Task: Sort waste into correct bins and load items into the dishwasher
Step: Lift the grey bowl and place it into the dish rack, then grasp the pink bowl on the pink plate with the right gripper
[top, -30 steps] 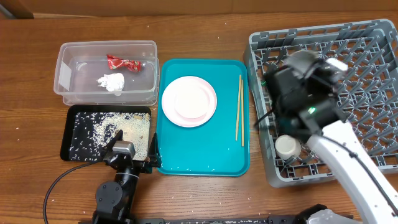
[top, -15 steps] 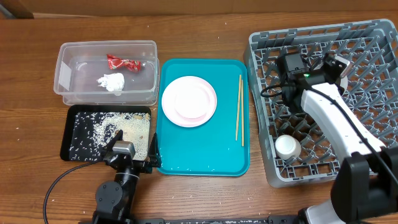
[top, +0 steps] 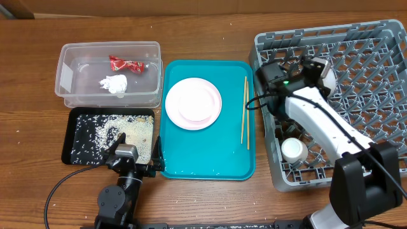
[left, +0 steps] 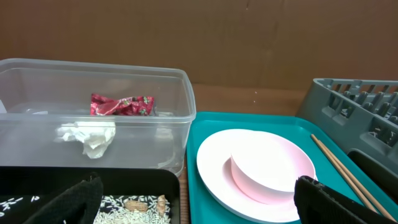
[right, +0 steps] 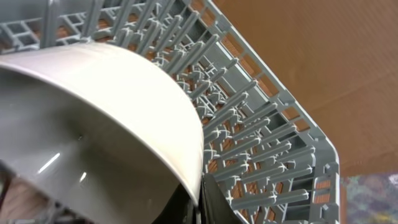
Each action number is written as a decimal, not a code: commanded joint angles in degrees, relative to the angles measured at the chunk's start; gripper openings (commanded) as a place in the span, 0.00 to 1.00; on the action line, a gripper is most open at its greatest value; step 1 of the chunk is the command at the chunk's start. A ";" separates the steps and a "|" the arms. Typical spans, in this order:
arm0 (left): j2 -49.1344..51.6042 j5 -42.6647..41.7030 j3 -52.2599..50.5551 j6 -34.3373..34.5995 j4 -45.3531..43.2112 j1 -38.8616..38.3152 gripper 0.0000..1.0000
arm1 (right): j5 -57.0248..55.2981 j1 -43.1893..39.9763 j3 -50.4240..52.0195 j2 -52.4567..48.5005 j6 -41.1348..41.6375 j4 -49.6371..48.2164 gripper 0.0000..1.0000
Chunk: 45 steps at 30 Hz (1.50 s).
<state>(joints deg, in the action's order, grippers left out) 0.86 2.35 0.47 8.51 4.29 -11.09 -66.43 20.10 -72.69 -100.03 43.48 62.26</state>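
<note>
Nearest the base we list the left gripper [top: 135, 148], its jaws spread wide and holding nothing, over the near right corner of the black tray [top: 67, 137].

1. Black tray: on the table, left of the teal tray [top: 210, 159]. It holds the rice [top: 108, 130], white grains mixed with brown bits, heaped thickest toward the right.
2. Cup [top: 293, 149]: white, set among the pegs at the near left corner of the rack [top: 375, 95].
3. Teal tray: between the black tray and the rack. On it we find the plate [top: 193, 103], lying flat in the far left part, and the chopsticks [top: 245, 113], side by side along the right edge, apart from the plate.
4. Tub [top: 67, 73]: clear, just beyond the black tray. Inside lie the red wrapper [top: 124, 63] and, nearer us, the tissue [top: 115, 84], the two apart.
5. Rack: grey, at the right of the table.
6. Right gripper [top: 316, 69]: over the far left part of the rack, jaws pinching the rim of a bowl [right: 93, 124]. The bowl is tipped on its side above the pegs (we cannot tell whether it touches them).
</note>
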 commanded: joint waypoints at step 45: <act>-0.50 0.63 -0.20 -1.05 -0.17 0.59 1.00 | 70.66 14.40 -8.66 -12.48 -11.82 -22.40 0.53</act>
<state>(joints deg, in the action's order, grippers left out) 0.86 2.35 0.47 8.51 4.27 -11.09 1.87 34.50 -80.51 -110.19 31.51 41.15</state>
